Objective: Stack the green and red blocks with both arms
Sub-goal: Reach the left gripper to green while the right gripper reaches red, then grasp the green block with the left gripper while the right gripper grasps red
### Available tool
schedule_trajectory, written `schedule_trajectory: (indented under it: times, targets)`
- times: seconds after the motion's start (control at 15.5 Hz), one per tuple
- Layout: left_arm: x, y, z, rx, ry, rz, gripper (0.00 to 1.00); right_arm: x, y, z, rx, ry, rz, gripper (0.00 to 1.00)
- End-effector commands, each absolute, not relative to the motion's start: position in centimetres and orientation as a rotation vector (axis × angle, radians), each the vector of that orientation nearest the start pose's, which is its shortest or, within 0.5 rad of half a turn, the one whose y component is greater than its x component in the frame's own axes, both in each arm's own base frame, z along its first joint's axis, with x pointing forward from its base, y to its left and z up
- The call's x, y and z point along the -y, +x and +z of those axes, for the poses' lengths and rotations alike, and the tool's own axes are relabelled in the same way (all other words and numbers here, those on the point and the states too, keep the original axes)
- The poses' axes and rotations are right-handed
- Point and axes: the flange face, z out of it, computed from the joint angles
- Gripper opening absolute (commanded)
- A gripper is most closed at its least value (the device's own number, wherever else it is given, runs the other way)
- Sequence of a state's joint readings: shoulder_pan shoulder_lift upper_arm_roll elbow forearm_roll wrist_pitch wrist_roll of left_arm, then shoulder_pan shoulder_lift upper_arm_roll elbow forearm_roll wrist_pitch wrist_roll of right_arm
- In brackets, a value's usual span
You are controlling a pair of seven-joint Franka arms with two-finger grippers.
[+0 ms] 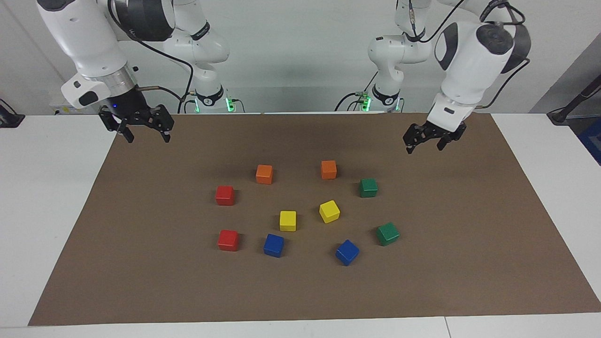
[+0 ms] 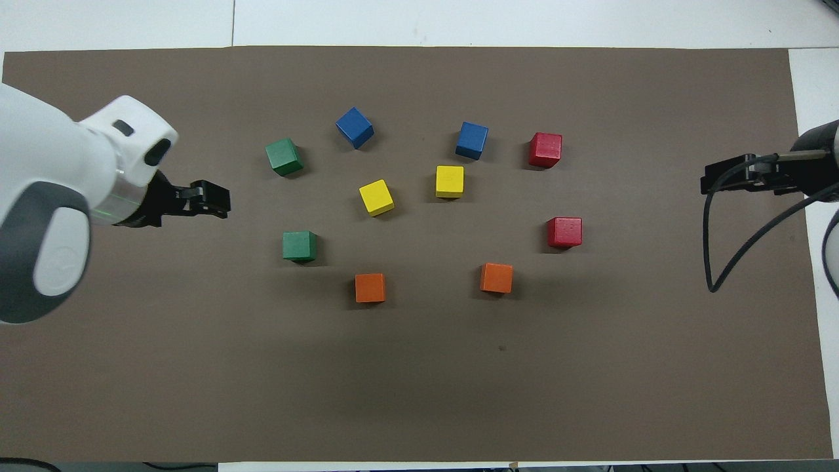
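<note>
Below both released grippers, left (image 1: 425, 144) and right (image 1: 142, 134), green blocks (image 1: 368, 188) and red blocks (image 1: 225, 195) lie unstacked, seemingly awaiting pickup.

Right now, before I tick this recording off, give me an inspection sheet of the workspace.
Surface: brown mat on a white table, flat.
Job's things: two green blocks toward the left arm's end, two red blocks toward the right arm's end; all apart, none stacked.
Clutter: two orange, two yellow, two blue cubes between them.
Grippers: left claw and right claw open, empty, raised over the mat's ends.
Cables: black cables along both arms, off the mat.
Surroundings: white wall, green lights at the arm bases.
</note>
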State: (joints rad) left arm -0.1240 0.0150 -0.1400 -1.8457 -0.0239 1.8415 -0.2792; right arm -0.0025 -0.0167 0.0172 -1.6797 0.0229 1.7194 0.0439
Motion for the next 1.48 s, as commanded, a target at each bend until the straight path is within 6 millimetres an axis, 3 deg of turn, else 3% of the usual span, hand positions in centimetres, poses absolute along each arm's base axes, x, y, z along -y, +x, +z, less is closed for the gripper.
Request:
schedule_trajectory:
  times: [0.0,0.19,0.26,0.65,0.84,1.23,1.42]
  targets:
    - [18.8,53.4,45.2,-0.011,-3.163,0.080,1.00,-3.1,55.7,56.2,-0.085,-3.124,-0.085,1.00]
    - [19.2,53.3,41.8,-0.009,-3.167,0.070,1.00,-4.8,57.4,51.3,-0.207,-3.113,-0.073,1.00]
    - [20.2,53.5,40.1,-0.019,-3.167,0.084,1.00,-5.5,57.9,49.6,-0.229,-3.109,-0.060,1.00]
    - [21.0,54.5,36.2,0.059,-3.183,0.048,1.00,-9.2,59.4,41.2,-0.334,-3.101,-0.011,1.00]
    - [21.3,55.1,33.3,0.081,-3.187,0.054,1.00,-10.4,58.8,38.9,-0.335,-3.103,0.004,1.00]
    - [21.3,54.5,32.3,0.138,-3.179,0.065,1.00,-10.4,55.5,35.4,-0.435,-3.099,0.091,1.00]
    - [22.4,53.3,31.5,0.159,-3.167,0.096,1.00,-12.3,54.4,34.5,-0.415,-3.096,0.046,1.00]
